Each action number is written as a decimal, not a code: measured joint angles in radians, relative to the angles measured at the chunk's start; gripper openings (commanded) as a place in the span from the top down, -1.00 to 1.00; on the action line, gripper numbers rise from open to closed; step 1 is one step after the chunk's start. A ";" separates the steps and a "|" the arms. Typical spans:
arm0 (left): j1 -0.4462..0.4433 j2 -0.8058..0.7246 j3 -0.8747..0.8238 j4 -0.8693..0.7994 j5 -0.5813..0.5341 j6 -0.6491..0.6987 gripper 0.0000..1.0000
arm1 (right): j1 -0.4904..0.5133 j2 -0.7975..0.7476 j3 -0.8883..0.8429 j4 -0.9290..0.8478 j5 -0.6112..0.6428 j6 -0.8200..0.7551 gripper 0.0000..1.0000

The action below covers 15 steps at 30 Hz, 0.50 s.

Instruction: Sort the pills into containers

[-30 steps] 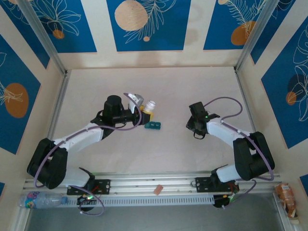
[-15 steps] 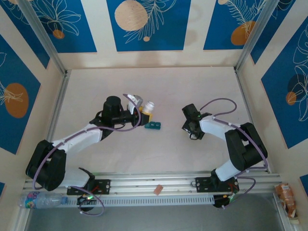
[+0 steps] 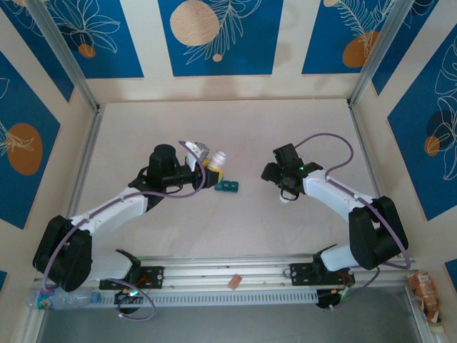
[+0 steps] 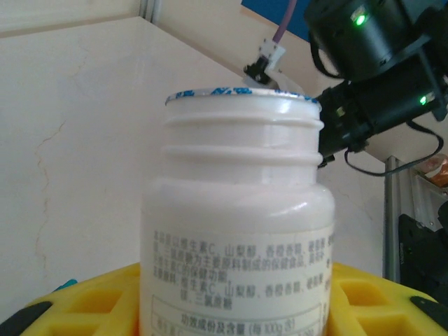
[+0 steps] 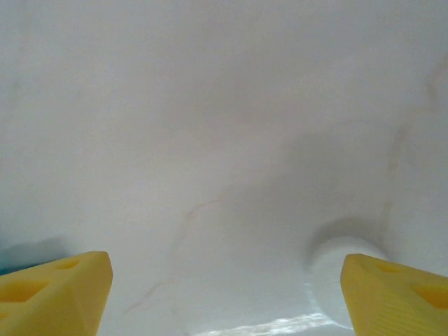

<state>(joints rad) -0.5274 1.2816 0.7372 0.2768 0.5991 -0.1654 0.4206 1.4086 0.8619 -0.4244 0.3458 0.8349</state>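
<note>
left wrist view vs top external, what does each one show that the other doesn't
Left wrist: the white bottle up close, with its threaded neck, a foil-like seal at the rim and a printed label, sitting between yellow jaws. Top external: the teal containers lying on the table close to the bottle, plus how both arms are laid out. Shared: the bottle held by the left gripper, the right arm opposite it, and the pale table.
</note>
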 measured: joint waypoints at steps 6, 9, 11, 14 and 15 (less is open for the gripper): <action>0.005 -0.024 -0.007 -0.045 -0.029 0.022 1.00 | 0.000 0.035 0.082 0.015 -0.166 -0.105 -0.64; 0.006 -0.029 -0.008 -0.062 -0.043 0.028 1.00 | 0.000 0.050 0.105 0.018 -0.219 -0.137 -0.63; 0.006 -0.030 -0.010 -0.069 -0.056 0.031 1.00 | 0.000 0.053 0.109 0.019 -0.246 -0.153 -0.63; 0.006 -0.031 -0.013 -0.087 -0.071 0.035 1.00 | 0.000 0.059 0.114 0.020 -0.276 -0.172 -0.61; 0.006 -0.031 -0.014 -0.094 -0.078 0.036 1.00 | 0.000 0.062 0.116 0.020 -0.283 -0.177 -0.61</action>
<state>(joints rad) -0.5209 1.2510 0.7235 0.1825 0.5213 -0.1295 0.4210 1.4708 0.9783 -0.4046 0.0631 0.6579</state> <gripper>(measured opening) 0.463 0.809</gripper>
